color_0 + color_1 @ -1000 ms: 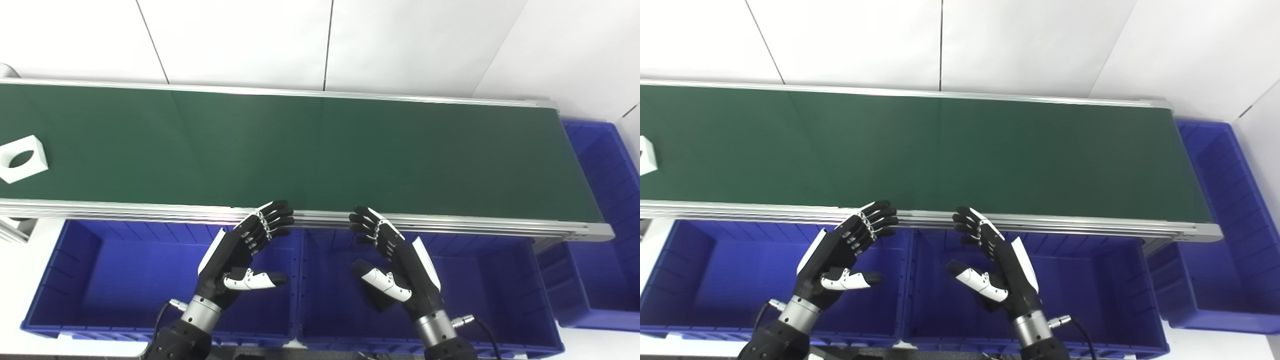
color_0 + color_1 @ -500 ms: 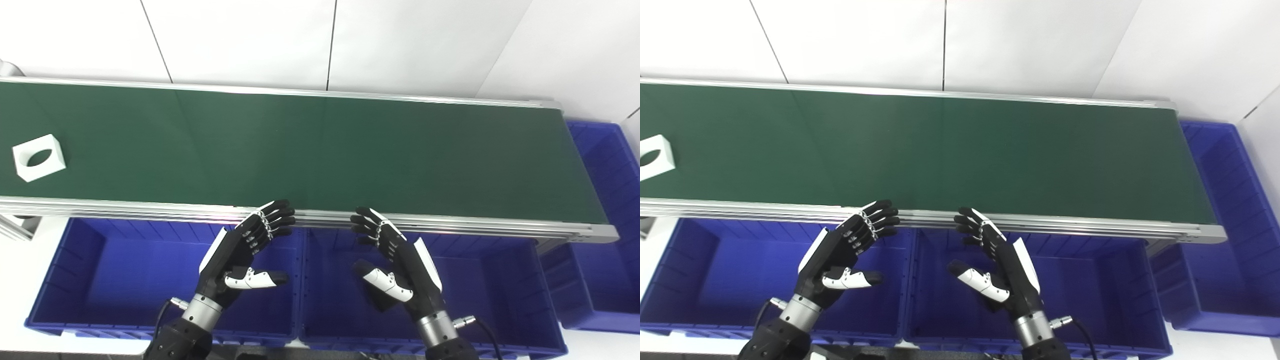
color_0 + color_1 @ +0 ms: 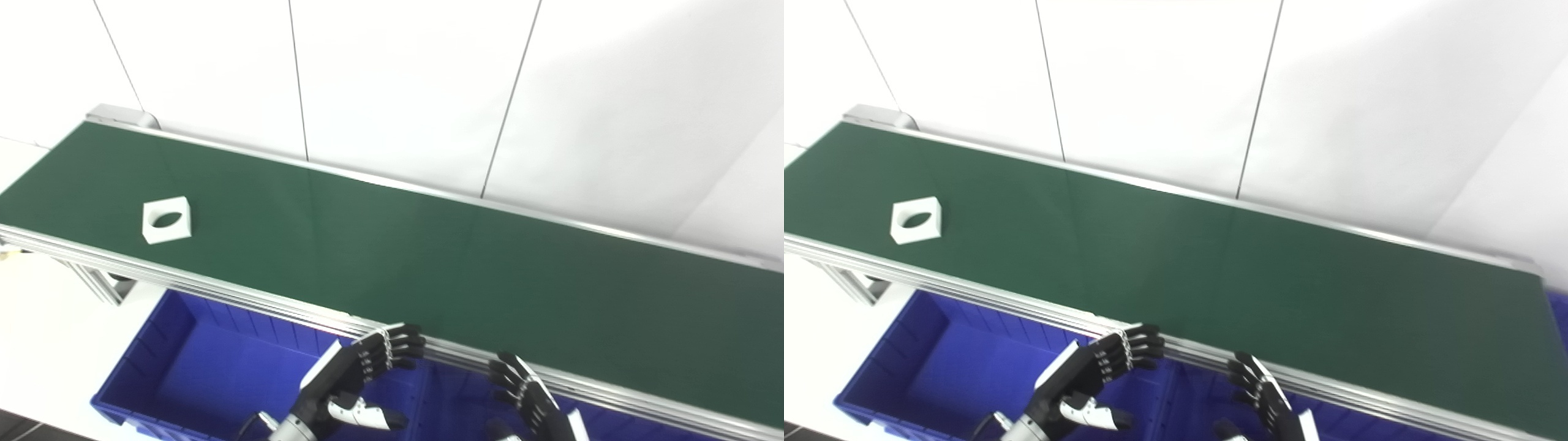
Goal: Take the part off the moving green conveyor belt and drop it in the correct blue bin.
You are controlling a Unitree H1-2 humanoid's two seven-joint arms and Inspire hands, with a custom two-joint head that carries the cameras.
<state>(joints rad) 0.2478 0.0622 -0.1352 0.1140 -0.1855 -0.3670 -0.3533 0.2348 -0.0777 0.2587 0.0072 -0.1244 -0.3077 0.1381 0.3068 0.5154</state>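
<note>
No legible text, labels, brand marks, numbers or signs appear on any surface in either the left or right eye view.

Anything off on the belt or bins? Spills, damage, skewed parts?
Nothing stands out. One white square part with a round hole lies flat on the green belt, turned a little against the belt's edges. Left hand and right hand are open, holding nothing, above the blue bins.
</note>
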